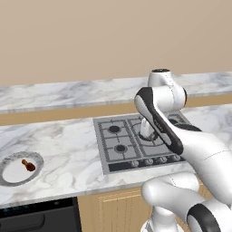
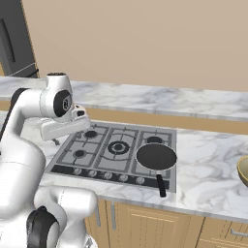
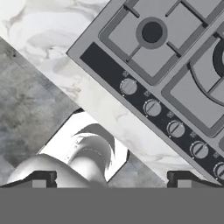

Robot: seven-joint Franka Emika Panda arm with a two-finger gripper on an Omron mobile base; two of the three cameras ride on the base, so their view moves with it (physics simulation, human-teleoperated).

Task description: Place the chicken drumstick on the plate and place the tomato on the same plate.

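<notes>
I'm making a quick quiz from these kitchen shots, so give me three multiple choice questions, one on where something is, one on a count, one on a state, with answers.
1. Where does the chicken drumstick lie?
A. on the plate
B. in the frying pan
C. on the stove

2. How many knobs run along the stove's front strip?
A. two
B. five
C. eight

3. How does the gripper stand?
A. shut on the drumstick
B. shut on nothing
C. open, holding nothing

Answers: 1 A, the drumstick rests on the plate's white centre. 2 B, the hand view shows five knobs in a row. 3 C, its fingertips stand wide apart over the counter edge.
</notes>
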